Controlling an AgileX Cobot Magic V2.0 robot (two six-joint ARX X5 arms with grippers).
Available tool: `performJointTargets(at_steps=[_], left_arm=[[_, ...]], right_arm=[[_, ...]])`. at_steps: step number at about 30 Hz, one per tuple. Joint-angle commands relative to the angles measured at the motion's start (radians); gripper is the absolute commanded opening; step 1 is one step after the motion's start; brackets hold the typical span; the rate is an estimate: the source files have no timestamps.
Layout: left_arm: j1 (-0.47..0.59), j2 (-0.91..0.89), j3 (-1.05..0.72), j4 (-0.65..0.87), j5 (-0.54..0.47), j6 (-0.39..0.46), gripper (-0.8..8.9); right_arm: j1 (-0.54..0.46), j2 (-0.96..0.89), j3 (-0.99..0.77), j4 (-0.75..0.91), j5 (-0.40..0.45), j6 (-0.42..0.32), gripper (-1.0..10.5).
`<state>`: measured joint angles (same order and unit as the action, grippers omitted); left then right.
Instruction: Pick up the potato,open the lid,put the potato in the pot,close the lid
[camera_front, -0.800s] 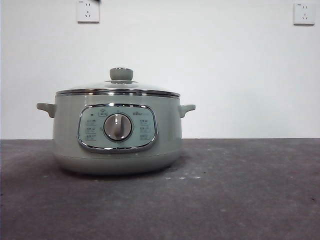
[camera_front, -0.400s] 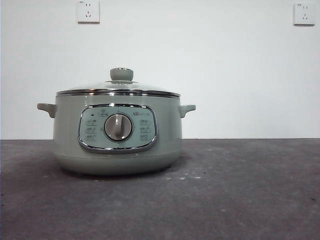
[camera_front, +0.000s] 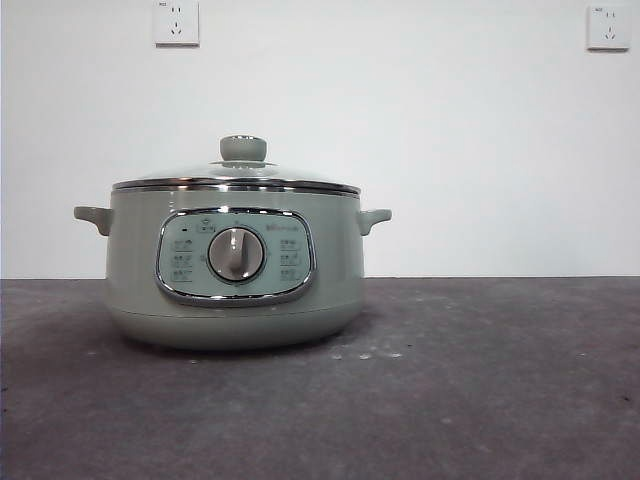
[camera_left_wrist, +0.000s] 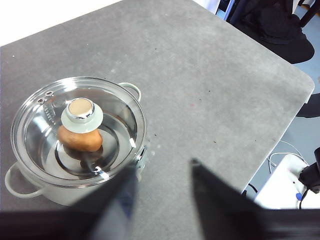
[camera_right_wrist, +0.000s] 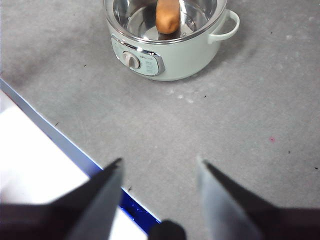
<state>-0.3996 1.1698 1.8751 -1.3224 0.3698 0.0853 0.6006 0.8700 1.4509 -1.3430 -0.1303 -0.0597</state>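
The sage-green pot stands on the dark table with the glass lid closed on it, its green knob on top. From the left wrist view the lid covers the pot, and the orange-brown potato lies inside under the glass. The right wrist view shows the pot and the potato inside it. My left gripper is open and empty, high above the table beside the pot. My right gripper is open and empty, high and away from the pot's front.
Two wall sockets are on the white wall behind. The table's front edge with a blue strip runs below my right gripper. The table's rounded corner and dark clutter beyond it show in the left wrist view.
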Motion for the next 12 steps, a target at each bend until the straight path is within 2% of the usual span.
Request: performJointTargets(at_steps=[1,12], left_arm=[[0.0,0.0,-0.002,0.005,0.003,-0.006,-0.07],[0.0,0.005,-0.002,0.005,0.003,-0.006,-0.04]], right_arm=[[0.001,0.005,-0.008,0.002,0.0,0.004,-0.1],[0.001,0.024,-0.008,0.007,0.002,0.03,0.0]])
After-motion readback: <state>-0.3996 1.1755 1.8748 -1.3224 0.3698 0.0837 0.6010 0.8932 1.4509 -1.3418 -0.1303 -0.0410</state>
